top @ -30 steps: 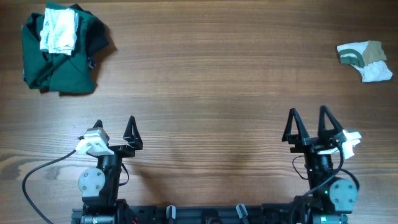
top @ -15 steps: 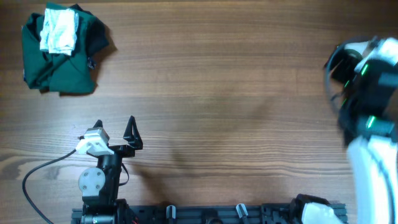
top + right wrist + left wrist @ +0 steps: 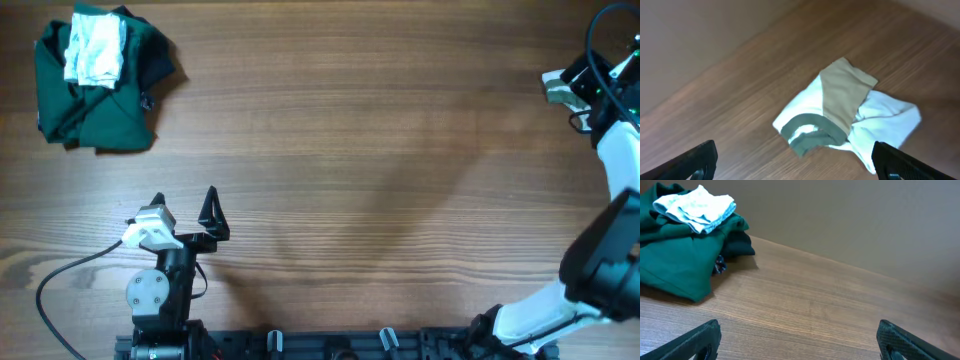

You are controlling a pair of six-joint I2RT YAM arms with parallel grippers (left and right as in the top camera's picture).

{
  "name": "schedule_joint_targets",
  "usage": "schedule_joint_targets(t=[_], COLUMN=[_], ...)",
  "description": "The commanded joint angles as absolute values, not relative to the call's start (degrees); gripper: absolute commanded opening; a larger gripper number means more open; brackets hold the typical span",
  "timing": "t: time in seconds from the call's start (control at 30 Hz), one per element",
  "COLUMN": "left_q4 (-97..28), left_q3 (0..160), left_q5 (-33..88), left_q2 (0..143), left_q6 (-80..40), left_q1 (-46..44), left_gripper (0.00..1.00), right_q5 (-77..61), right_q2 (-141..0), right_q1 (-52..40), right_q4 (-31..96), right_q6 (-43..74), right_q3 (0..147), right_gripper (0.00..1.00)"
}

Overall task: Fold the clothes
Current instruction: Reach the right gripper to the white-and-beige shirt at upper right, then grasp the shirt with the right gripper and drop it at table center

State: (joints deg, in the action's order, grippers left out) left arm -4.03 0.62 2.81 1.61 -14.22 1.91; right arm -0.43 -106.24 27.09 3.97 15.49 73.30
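The right arm (image 3: 618,160) is no longer parked at the near right edge, where it was seen a second ago; it has been swung out to the far right of the table (image 3: 350,120) and now lies over the small garment (image 3: 845,107), which is mostly hidden by it from overhead. The left gripper (image 3: 184,205) has not been moved and is held with its jaws wide apart at the near left. The green garment (image 3: 95,100) at the far left, with a pale cloth (image 3: 95,50) on top, is likewise unchanged.

From the right wrist, the right gripper (image 3: 792,159) is seen with its dark fingers spread wide, and nothing is held between them. The small garment is lying flat on the wood just ahead of them (no contact is seen). It is soft and rumpled, made of white fabric with a tan panel across the middle and a curved green band at its near edge. The table is brown wood with a fine straight grain. The green garment is heaped in loose folds, and the pale cloth on it is creased.
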Motion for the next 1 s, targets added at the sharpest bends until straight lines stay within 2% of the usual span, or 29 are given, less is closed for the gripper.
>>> schedule_joint_targets(t=[0.0, 0.37, 0.6, 0.63, 0.67, 0.7, 0.77, 0.97], left_q4=[-4.29, -4.29, -4.32, -4.32, -4.29, -4.29, -4.29, -4.29], left_q3=[0.32, 0.32, 0.32, 0.32, 0.32, 0.32, 0.32, 0.32], left_q5=[2.24, 2.24, 2.24, 2.24, 2.24, 2.24, 2.24, 2.24], left_q2=[1.48, 1.48, 1.48, 1.48, 1.48, 1.48, 1.48, 1.48], left_q6=[-13.89, -13.89, -13.91, -13.91, -13.91, -13.91, -13.89, -13.89], left_q1=[2.26, 2.26, 2.26, 2.26, 2.26, 2.26, 2.26, 2.26], left_gripper=[1.0, 1.0, 1.0, 1.0, 1.0, 1.0, 1.0, 1.0], right_q5=[-0.21, 0.16, -0.03, -0.03, -0.03, -0.01, -0.01, 0.23], right_q2=[-112.38, -122.63, -125.75, -125.8, -125.82, -125.82, -125.8, -123.52], right_q1=[28.1, 28.16, 28.14, 28.14, 28.14, 28.14, 28.14, 28.16], right_q4=[0.1, -9.69, -10.74, -10.74, -10.74, -10.81, -11.18, -10.9], right_q6=[20.1, 19.49, 19.49, 19.46, 19.46, 19.44, 19.49, 18.9], right_q3=[74.37, 74.37, 74.37, 74.37, 74.37, 74.37, 74.37, 74.37], right_gripper=[0.99, 0.98, 0.88, 0.83, 0.74, 0.61, 0.41, 0.09])
